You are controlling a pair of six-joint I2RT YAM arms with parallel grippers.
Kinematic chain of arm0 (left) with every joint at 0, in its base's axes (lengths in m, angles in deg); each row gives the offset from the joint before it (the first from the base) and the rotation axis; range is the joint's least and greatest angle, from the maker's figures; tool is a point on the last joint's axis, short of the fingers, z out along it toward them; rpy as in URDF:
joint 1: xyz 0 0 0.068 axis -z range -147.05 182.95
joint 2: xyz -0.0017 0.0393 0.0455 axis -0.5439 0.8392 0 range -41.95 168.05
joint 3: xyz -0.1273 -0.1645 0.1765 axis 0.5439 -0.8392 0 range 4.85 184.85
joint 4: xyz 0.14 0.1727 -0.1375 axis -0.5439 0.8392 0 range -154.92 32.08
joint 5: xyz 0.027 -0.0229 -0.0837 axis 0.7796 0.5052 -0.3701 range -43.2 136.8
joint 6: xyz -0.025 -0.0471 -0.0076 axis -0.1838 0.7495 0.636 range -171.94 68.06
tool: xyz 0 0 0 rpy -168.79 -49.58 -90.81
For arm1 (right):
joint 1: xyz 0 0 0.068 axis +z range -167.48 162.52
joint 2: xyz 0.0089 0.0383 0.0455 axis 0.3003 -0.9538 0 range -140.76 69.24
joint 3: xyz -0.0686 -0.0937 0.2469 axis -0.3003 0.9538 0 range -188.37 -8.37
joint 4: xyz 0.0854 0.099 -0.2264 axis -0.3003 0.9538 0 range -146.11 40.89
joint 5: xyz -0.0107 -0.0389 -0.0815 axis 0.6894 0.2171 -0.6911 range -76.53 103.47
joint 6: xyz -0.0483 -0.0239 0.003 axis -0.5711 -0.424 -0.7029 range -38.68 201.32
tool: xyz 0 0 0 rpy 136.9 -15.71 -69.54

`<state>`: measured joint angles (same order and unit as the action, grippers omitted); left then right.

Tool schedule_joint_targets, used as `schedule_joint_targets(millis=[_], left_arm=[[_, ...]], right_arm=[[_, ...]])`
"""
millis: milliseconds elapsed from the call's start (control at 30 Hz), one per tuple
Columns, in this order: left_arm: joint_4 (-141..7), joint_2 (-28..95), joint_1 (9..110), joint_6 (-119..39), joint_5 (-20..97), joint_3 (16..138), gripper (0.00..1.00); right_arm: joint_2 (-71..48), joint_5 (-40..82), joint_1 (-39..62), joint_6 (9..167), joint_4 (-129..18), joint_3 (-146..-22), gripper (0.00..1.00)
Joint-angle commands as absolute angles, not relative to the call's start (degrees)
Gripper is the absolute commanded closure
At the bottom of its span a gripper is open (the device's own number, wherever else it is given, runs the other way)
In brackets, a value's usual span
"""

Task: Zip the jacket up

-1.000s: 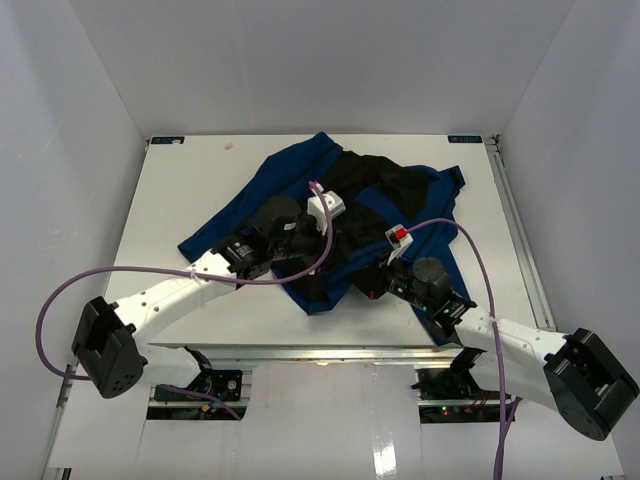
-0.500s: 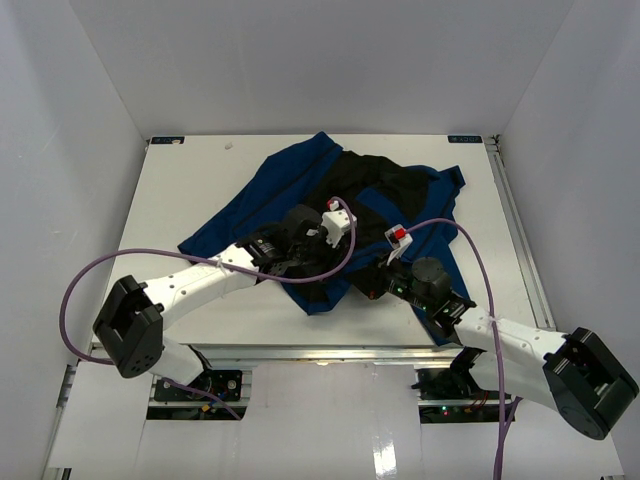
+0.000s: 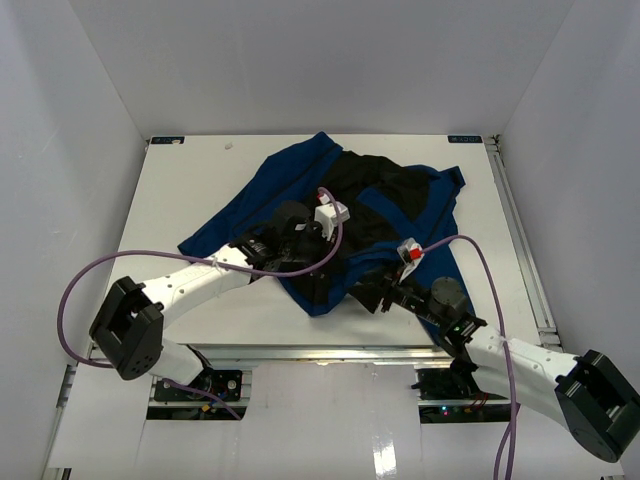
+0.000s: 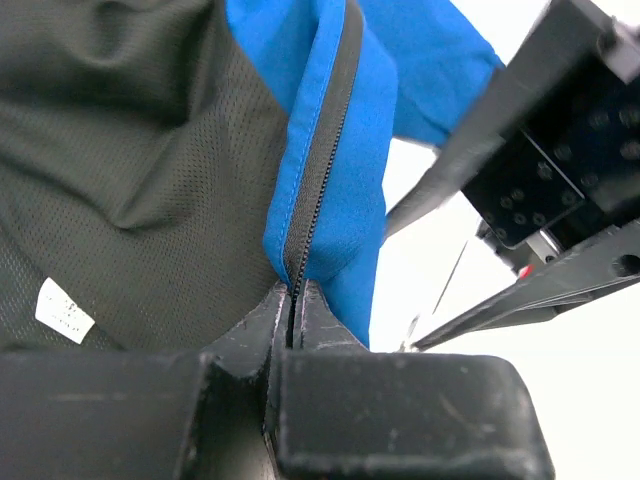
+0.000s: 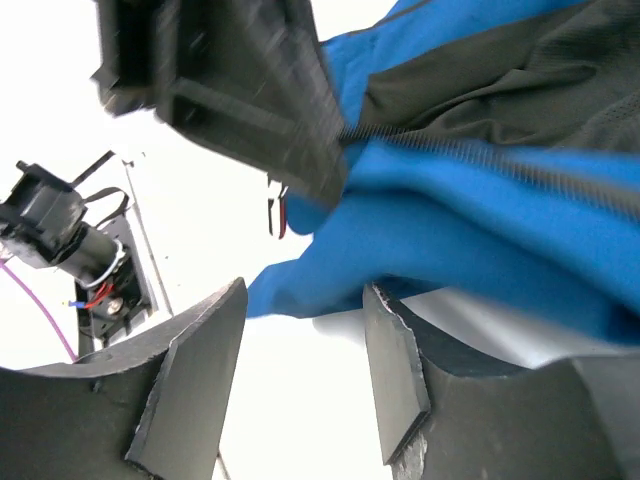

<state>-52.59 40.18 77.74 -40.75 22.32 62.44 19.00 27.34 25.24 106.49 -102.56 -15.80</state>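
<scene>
The blue jacket (image 3: 300, 180) lies open and crumpled mid-table, its black lining (image 3: 375, 190) facing up. My left gripper (image 3: 333, 258) is shut on the jacket's front edge, its fingertips (image 4: 292, 290) pinching the blue fabric (image 4: 350, 120) right at the black zipper tape (image 4: 320, 150). The right wrist view shows that same pinch, left gripper (image 5: 338, 140) on the zipper line (image 5: 450, 150). My right gripper (image 3: 375, 292) stands open at the jacket's near hem. Its fingers (image 5: 300, 370) have only white table between them, with the blue hem (image 5: 480, 230) just beyond the tips.
A white label (image 4: 65, 310) is sewn into the lining. Purple cables (image 3: 90, 275) loop off both arms over the white table (image 3: 180, 200). A rail (image 3: 520, 230) runs along the table's right edge. White walls close in three sides.
The left gripper moved onto the jacket's front edge and closed on the zipper tape. The right gripper opened, let go of the hem and drew back toward the near edge.
</scene>
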Motion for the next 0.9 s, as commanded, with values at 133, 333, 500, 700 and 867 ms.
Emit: schedule_joint_targets(millis=[133, 333, 500, 700, 867], left_arm=[[-71.04, 36.99, 73.89, -26.58, 7.93, 56.12, 1.0], [-83.4, 35.85, 73.46, -18.55, 2.99, 52.03, 1.0], [-80.4, 35.68, 73.55, -16.21, 4.08, 52.85, 1.0], [-80.82, 33.03, 73.49, -14.9, 5.84, 51.09, 1.0], [-86.47, 30.61, 73.55, -12.41, 5.28, 48.53, 1.0]], right_arm=[[24.82, 25.92, 25.24, 112.55, -119.94, -8.78, 0.44], [27.55, 24.46, 25.32, 114.93, -121.55, -6.02, 0.36], [27.17, 23.63, 25.32, 114.9, -121.72, -6.4, 0.35], [23.92, 24.41, 25.74, 115.24, -124.18, -6.52, 0.37], [20.96, 25.17, 26.04, 115.33, -127.21, -6.62, 0.36]])
